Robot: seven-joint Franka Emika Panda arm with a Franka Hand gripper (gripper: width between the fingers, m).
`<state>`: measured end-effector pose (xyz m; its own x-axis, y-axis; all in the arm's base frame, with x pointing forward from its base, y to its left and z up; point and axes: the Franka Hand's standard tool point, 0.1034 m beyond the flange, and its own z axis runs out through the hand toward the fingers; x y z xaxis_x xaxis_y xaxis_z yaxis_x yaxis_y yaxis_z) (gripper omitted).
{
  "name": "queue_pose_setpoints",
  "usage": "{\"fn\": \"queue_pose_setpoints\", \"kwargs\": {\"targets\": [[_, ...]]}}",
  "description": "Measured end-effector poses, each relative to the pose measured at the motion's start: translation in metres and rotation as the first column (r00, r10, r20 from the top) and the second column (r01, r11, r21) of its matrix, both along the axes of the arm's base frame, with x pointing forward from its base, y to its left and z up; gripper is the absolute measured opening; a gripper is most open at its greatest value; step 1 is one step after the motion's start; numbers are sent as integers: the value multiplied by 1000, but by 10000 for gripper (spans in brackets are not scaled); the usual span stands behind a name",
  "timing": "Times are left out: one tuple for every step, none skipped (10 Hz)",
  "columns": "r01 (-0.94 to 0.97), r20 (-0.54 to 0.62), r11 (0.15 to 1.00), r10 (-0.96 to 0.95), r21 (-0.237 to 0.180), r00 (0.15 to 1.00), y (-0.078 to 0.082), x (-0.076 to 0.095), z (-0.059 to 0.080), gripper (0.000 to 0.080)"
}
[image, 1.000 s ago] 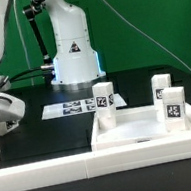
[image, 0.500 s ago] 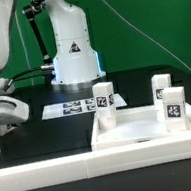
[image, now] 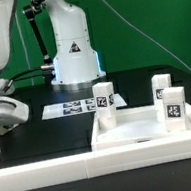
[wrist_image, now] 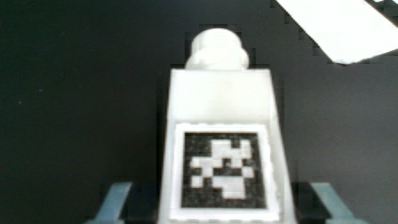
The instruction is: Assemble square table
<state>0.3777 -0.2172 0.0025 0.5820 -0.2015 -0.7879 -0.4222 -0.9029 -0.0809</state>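
Black table, fingers seemingly clamping tagged leg

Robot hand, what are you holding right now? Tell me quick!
Gripper astride a tagged white leg; closed or not, cannot tell. Three legs stand on the square tabletop. Nothing blocking.

Jaws clamped around a leg

The exterior view looks low across the table toward the robot base. The wrist view looks close down past the claw onto a leg between its fingers.
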Motion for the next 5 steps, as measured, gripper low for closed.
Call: {"fn": "queue_pose_setpoints", "kwargs": {"targets": [[-5, 5, 1000, 5, -1, 1000, 2, 4, 2, 287], [-17, 16, 1000, 17, -2, 1000, 6, 10, 6, 287], [-22, 20, 1000, 23, -11, 1000, 14, 18, 13, 287], [-26, 23, 999, 26, -24, 999, 25, 28, 23, 287], [-27, 30, 999, 28, -43, 999, 37, 39, 34, 287]]}}
